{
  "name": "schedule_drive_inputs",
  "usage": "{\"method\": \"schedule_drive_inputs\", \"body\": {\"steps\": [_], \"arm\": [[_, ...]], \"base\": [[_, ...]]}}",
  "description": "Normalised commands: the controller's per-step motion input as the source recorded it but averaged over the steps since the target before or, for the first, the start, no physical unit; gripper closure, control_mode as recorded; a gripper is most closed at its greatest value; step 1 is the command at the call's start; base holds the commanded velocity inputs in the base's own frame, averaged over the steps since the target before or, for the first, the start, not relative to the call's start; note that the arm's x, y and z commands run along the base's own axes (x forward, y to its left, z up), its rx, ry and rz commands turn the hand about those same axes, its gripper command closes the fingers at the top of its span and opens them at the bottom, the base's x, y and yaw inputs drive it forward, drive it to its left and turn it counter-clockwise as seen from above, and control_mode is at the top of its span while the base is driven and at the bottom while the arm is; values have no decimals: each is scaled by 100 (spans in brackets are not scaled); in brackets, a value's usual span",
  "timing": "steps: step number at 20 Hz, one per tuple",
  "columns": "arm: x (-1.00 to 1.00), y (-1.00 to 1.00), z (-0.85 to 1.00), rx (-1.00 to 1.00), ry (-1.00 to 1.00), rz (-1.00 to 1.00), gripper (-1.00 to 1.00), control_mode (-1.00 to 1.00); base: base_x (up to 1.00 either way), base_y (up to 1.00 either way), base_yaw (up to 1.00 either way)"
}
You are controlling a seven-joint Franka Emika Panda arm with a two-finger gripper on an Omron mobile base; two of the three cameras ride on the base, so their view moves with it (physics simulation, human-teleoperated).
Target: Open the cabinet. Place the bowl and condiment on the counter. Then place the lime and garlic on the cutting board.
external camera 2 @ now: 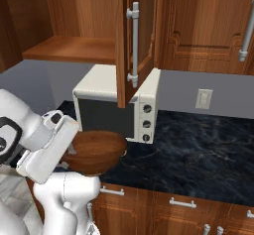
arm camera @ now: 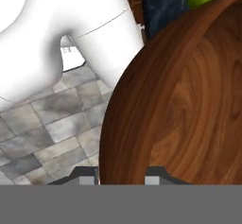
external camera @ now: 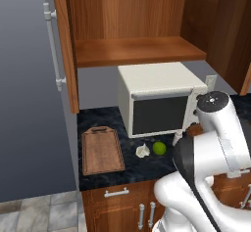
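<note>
The cabinet (external camera: 132, 25) is already open: in the left base view its door stands out at the upper left of the frame with a long grey bar handle, and both shelves inside look bare. So I judge step 1 as done.

The bowl (external camera 2: 94, 152) is out of the cabinet and held by the end effector (arm camera: 122, 176). In the hand view the 2 dark tips sit at the bottom centre, close together, with the bowl's rim between them, so the jaws are narrow and clamped on the rim. In the right base view the bowl hangs at the lower left of the frame, over the front edge of the worktop (external camera 2: 198, 149); whether it already touches the stone I cannot tell.

The condiment stands just right of the lime in the left base view, partly hidden behind the arm. The lime (external camera: 159, 148) and the garlic (external camera: 142, 150) lie just beside each other on the worktop, in front of the microwave (external camera: 157, 99), near the centre of the left base view. The cutting board (external camera: 102, 150) lies to their left and carries nothing, so these 2 steps are left.

The bowl is round and deep, dark brown wood with a clear curved grain and a smooth surface. The worktop is black stone with pale veins. The board is rectangular wood with a raised rim and a handle slot at its far end. The lime is smooth and bright green; the garlic is off-white and lumpy.
</note>
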Motion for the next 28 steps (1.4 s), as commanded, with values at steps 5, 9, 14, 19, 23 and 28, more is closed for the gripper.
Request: {"method": "schedule_drive_inputs", "body": {"steps": [5, 9, 14, 19, 23, 28], "arm": [[0, -91, -44, 0, 0, 15, 100, -100], [-2, -88, -41, 0, 0, 17, 100, -100], [-18, -71, -36, 0, -15, 28, 100, -100], [-61, -64, -16, 0, -29, 37, 100, -100], [-70, -56, -10, 0, -30, 37, 100, -100], [-1, -51, -16, 0, -21, 28, 100, -100]], "base": [[0, 0, 0], [0, 0, 0], [0, 0, 0], [0, 0, 0], [0, 0, 0], [0, 0, 0]]}}
